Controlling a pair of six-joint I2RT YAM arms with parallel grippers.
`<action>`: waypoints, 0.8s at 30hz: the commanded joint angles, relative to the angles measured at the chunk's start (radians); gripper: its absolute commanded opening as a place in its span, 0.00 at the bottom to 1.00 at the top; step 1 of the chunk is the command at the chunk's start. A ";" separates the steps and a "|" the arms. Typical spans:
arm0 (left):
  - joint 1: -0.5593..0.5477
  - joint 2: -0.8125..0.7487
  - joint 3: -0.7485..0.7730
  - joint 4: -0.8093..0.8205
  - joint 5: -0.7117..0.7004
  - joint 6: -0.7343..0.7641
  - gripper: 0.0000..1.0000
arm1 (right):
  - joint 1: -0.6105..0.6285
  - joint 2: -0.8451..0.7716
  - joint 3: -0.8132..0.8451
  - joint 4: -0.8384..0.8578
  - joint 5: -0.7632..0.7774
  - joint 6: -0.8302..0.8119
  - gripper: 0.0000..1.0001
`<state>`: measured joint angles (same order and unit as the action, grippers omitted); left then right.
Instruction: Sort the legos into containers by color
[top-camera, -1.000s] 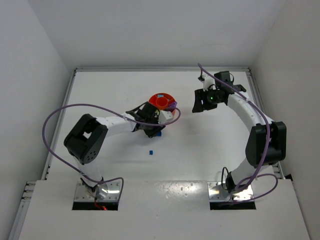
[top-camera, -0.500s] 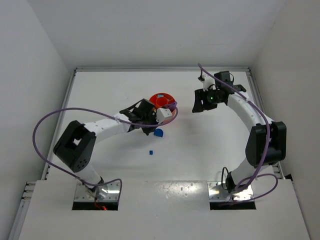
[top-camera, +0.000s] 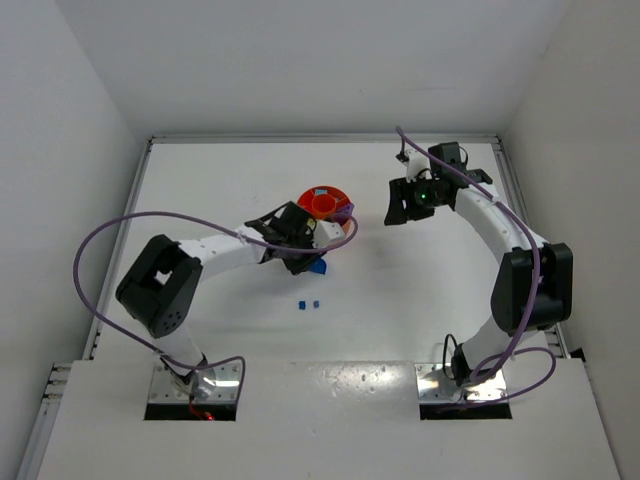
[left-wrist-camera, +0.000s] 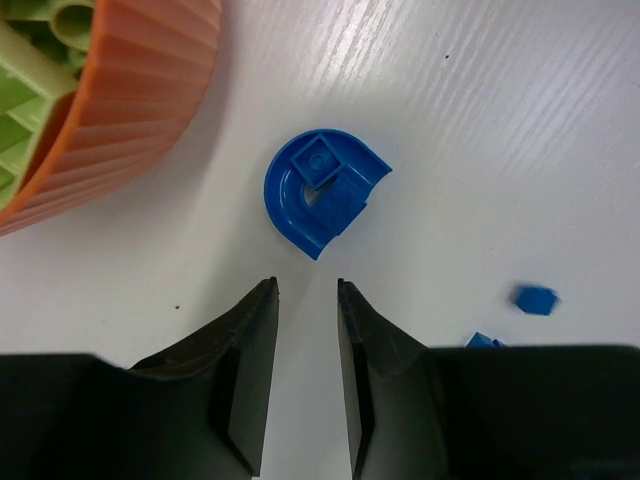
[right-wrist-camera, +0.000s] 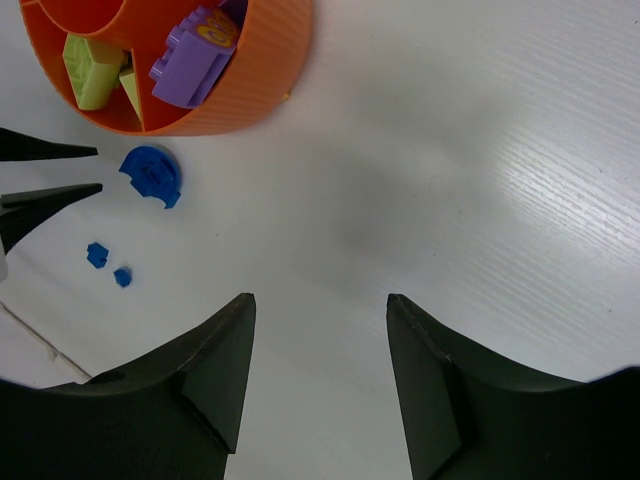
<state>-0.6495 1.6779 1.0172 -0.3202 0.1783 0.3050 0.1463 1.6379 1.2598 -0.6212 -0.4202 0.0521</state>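
Observation:
The round orange tray (top-camera: 325, 203) (right-wrist-camera: 262, 80) holds a purple lego (right-wrist-camera: 195, 50) and yellow-green legos (right-wrist-camera: 90, 55) (left-wrist-camera: 30, 90) in its wedge compartments. A blue rounded lego (left-wrist-camera: 322, 190) (top-camera: 318, 266) lies on the table beside the tray. My left gripper (left-wrist-camera: 307, 285) (top-camera: 303, 260) hovers just short of it, open by a narrow gap with nothing between the fingers. Two tiny blue legos (top-camera: 301, 304) (top-camera: 316, 302) lie nearer the front. My right gripper (right-wrist-camera: 320, 298) (top-camera: 392, 205) stands open and holds nothing, to the right of the tray.
White walls border the table on the left, back and right. The left arm's purple cable (top-camera: 345, 225) loops close past the tray. The tiny blue legos (left-wrist-camera: 536, 299) sit a little nearer the front than my left fingers.
A second tiny blue lego now lies beside the first on the table. The left arm shifted a little near the blue rounded lego. The right arm stayed still.

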 joint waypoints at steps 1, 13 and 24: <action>-0.012 0.032 0.044 0.012 0.035 -0.029 0.36 | -0.004 -0.020 -0.008 0.035 -0.015 -0.009 0.56; -0.012 0.108 0.107 0.050 0.047 -0.070 0.37 | -0.004 -0.020 -0.008 0.035 -0.015 -0.009 0.56; 0.016 0.152 0.126 0.050 0.038 -0.070 0.36 | -0.004 -0.029 -0.017 0.035 -0.015 -0.009 0.56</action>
<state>-0.6456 1.8133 1.1210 -0.2790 0.2134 0.2470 0.1463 1.6379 1.2530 -0.6125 -0.4202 0.0521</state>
